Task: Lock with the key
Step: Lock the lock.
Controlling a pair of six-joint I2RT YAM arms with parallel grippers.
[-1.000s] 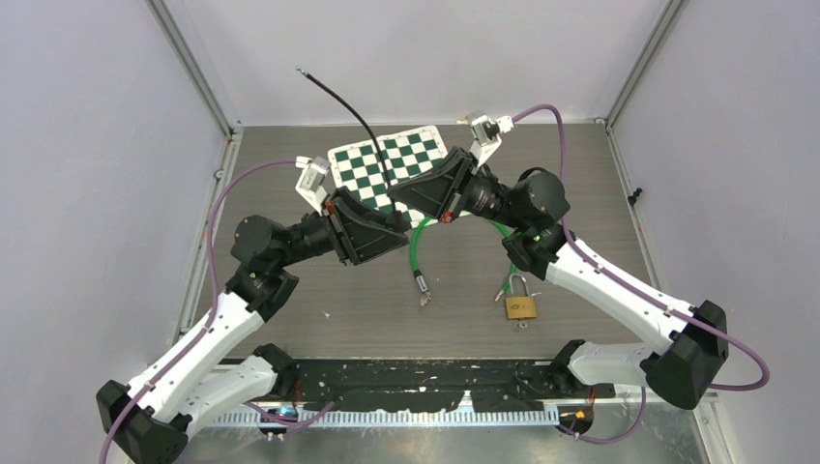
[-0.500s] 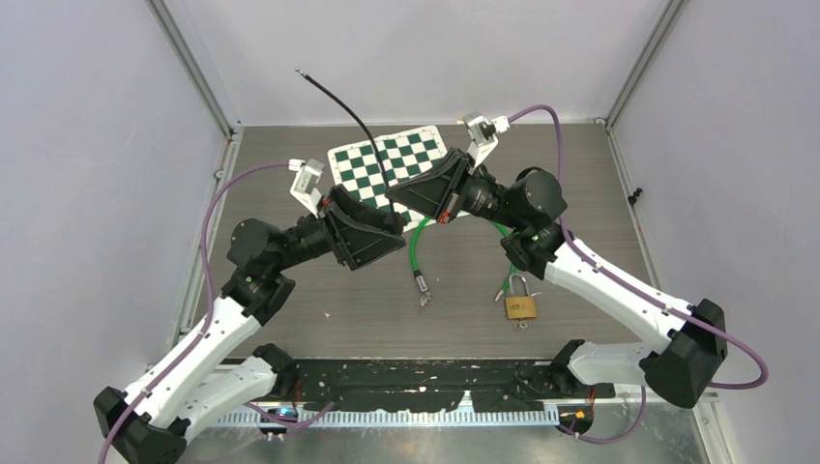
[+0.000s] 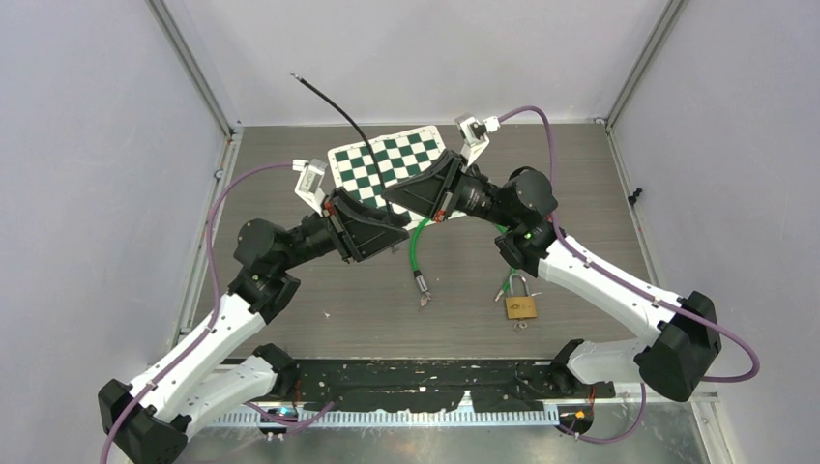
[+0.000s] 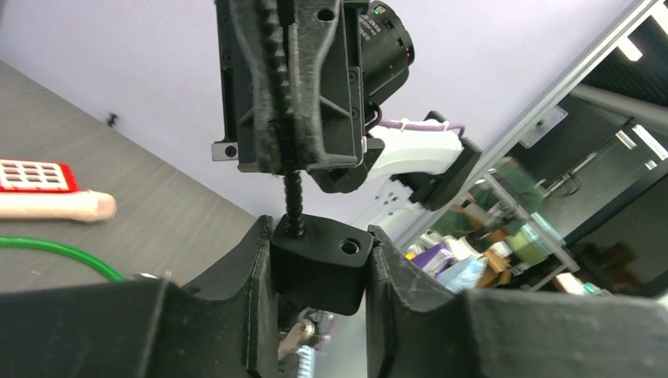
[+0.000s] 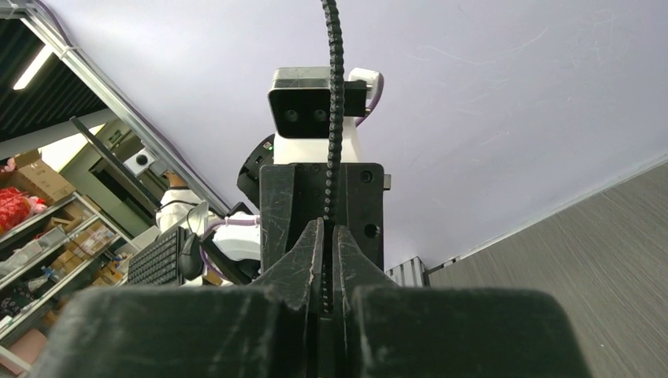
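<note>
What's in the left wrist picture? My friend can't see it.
The left gripper pinches a small black block, and a ribbed black cable runs up from it into the right gripper, shut around it. A green cable lies on the grey table behind.

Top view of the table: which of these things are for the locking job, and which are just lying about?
For the job:
- black cable lock, now being held
- its key, hanging at the lock's black block

Lying about:
- chequered mat
- green cable
- brass padlock and the small metal bit just below it
</note>
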